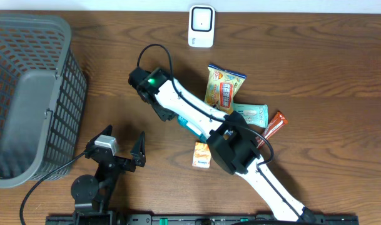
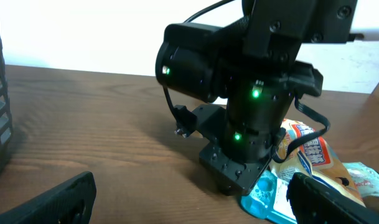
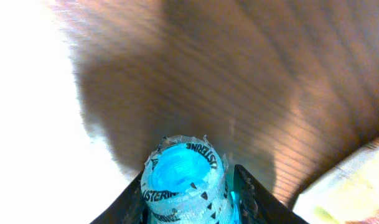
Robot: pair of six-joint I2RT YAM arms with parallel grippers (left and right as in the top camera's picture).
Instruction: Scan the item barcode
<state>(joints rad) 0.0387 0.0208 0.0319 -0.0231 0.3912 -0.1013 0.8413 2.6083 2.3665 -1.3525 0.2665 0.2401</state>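
The bottle [image 1: 191, 127], blue with a sealed cap, lies on the worktop [image 1: 315, 62] near the middle, mostly hidden from above by the right arm [image 1: 196, 106]. That arm reaches up from the near right edge and folds back down over it. In the wrist view the right end effector [image 3: 189, 186] has a finger [image 3: 134, 198] against each side of the bottle, pinching it just below the cap, which points towards the camera.

The left end effector [image 1: 118, 150] sits near the front left with its fingers spread wide and nothing between them. It faces the right arm's wrist.

The scanner [image 1: 201, 26], a small white unit, stands at the far edge, well apart from the bottle. A grey basket [image 1: 27, 94] fills the left side.

To the right of the bottle there is a small cluster:
- a yellow snack bag [image 1: 224, 90];
- a pale green packet [image 1: 253, 114] just beside it;
- an orange-red stick [image 1: 274, 125], which the arm partly covers;
- a small orange box [image 1: 202, 155], nearer the front, just beside the arm's elbow.
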